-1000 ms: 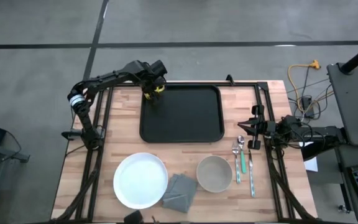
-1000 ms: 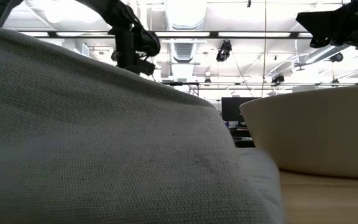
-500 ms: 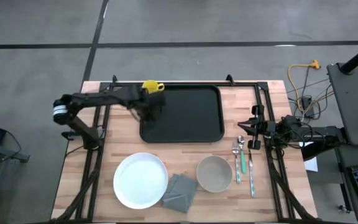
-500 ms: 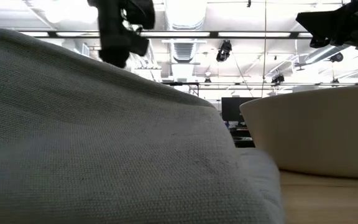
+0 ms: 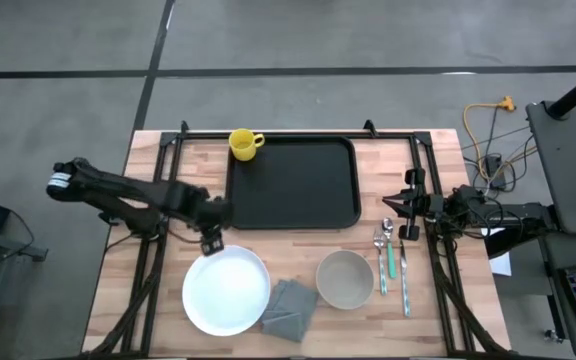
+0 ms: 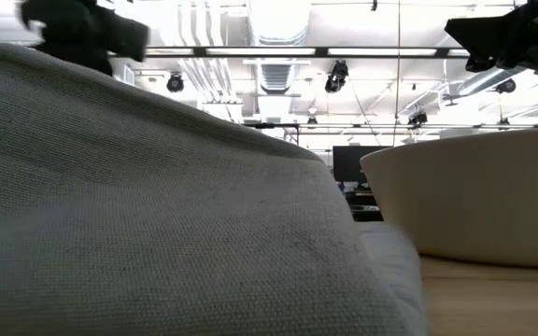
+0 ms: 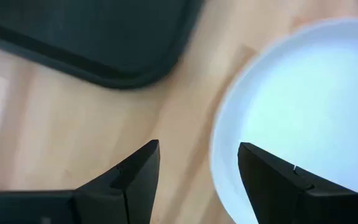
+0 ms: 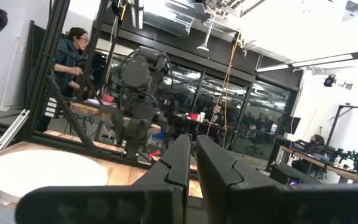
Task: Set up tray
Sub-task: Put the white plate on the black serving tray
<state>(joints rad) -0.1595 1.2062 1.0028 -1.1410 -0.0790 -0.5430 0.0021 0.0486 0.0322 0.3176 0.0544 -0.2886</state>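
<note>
We see the wooden counter (image 5: 158, 290) under both arms. The tray (image 5: 293, 185) is the biggest thing on it: black, flat, rectangular, with rounded corners and a low raised rim, and only a yellow mug stands in it. It sits just beyond the left tool (image 5: 211, 238), whose fingers (image 7: 135, 177) stand apart and hold nothing; in the left wrist view one rounded corner of the tray (image 7: 98, 37) shows ahead of the fingers. The white plate (image 5: 226, 290) lies directly on the near side of that tool, its rim (image 7: 219, 143) almost below the fingertips. A grey folded napkin (image 5: 290, 308) touches the plate's edge, farther from the left tool, and a beige bowl (image 5: 345, 278) sits beyond the napkin. The yellow mug (image 5: 242, 143) stands in the tray's far corner, well away from the left tool. The cutlery (image 5: 392, 258) lies just beside the right tool (image 5: 398, 203), which waits at the counter's right edge with its fingers (image 8: 179, 165) pressed together on nothing.
</note>
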